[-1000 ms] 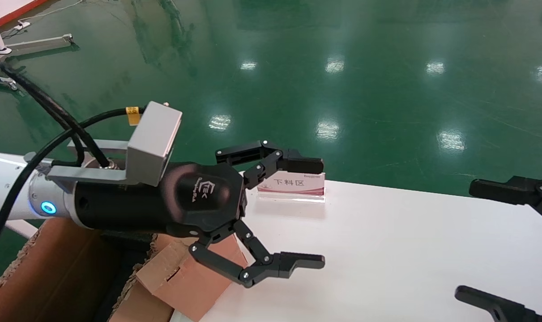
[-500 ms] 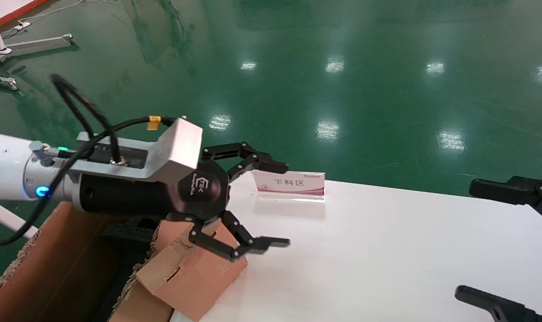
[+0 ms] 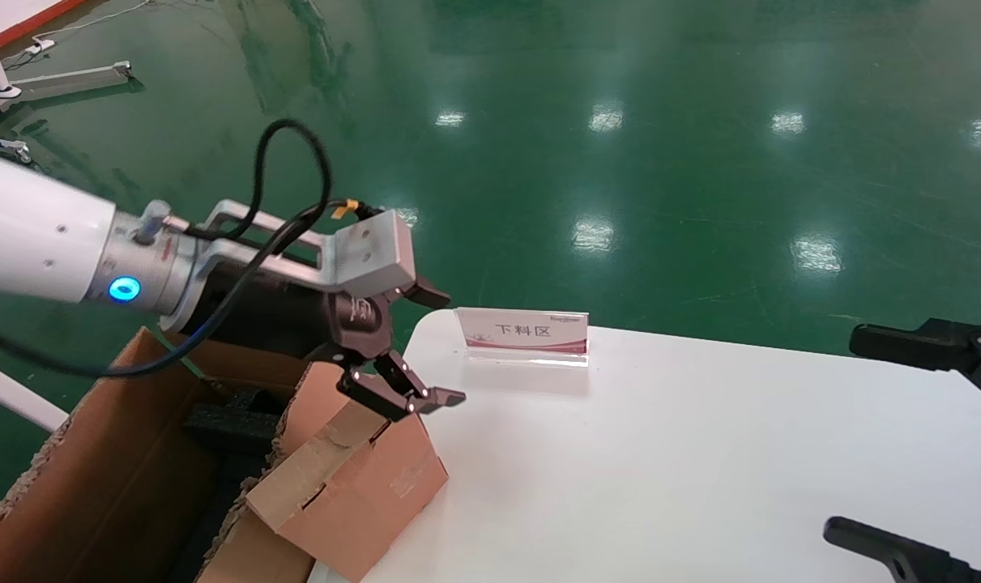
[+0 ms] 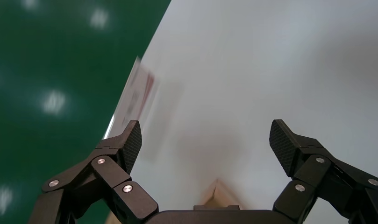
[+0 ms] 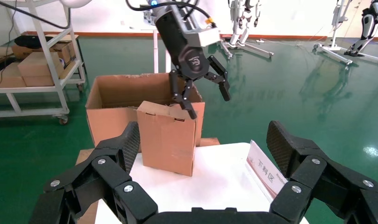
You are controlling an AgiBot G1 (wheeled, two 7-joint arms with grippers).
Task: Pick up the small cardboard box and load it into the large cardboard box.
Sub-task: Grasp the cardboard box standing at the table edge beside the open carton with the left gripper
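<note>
- Fingers [image 3: 445,396] on your left gripper [image 3: 429,348] were spread wide apart, holding nothing, and hung just above the top of the small cardboard box [image 3: 352,486].
- Your left wrist view showed the same: both fingertips [image 4: 131,140] apart over the white worktop [image 4: 271,70], with a corner of the small cardboard box [image 4: 218,196] peeking in below the left gripper [image 4: 205,144].
- At the far left of your head view, the large cardboard box [image 3: 93,470] stood on the green floor [image 3: 620,121] beside the worktop [image 3: 701,453], ragged along its top edge, with black foam [image 3: 231,425] inside.
- You had the small cardboard box upright at the worktop's left edge, touching the large cardboard box; whether it leaned on that wall, you could not tell.
- From your right wrist view, the small cardboard box [image 5: 167,137] stood on the worktop [image 5: 210,186] in front of the large cardboard box [image 5: 112,107], with the left gripper [image 5: 208,100] open over its top flaps.
- Further right on the worktop, a clear sign holder [image 3: 525,332] with red print stood near the back edge, well apart from the small box.
- Your right gripper [image 3: 895,445] waited at the far right edge of the head view, its fingers [image 5: 126,144] wide apart, above the worktop and empty.
</note>
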